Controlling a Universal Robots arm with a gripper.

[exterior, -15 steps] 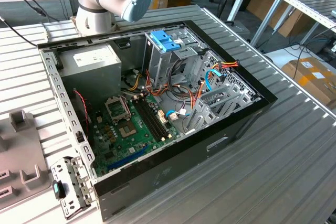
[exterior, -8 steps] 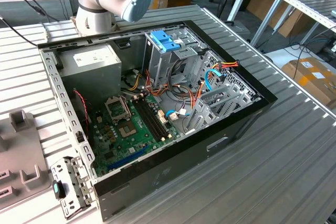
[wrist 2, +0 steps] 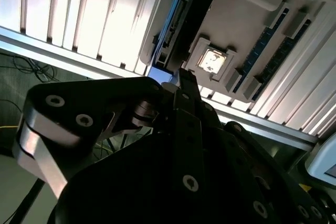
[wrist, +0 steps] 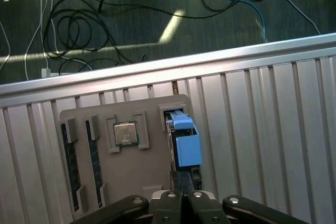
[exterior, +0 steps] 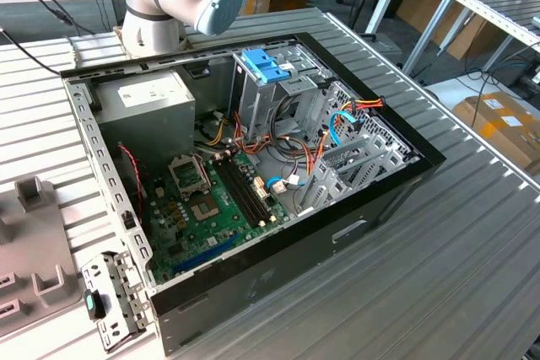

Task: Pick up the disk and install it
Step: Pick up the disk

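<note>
Hovering over the disk (wrist: pixel 187 148) standing edgewise in grey tray (wrist: pixel 152 174) | tool (wrist: pixel 181 190) grip could not be told | disk's near end hidden behind tool

Clock from case (exterior: pixel 278 280) centre, exterior view: power supply (exterior: pixel 148 94) at 10, drive cage (exterior: pixel 278 94) at 1, motherboard (exterior: pixel 211 208) at 7, all inside. Arm base (exterior: pixel 152 14) outside at 11, holder tray (exterior: pixel 29 233) at 9. Holds disk (wrist: pixel 186 142) on edge in a slot, chip (wrist: pixel 126 134) just beside, per first wrist view.
</note>
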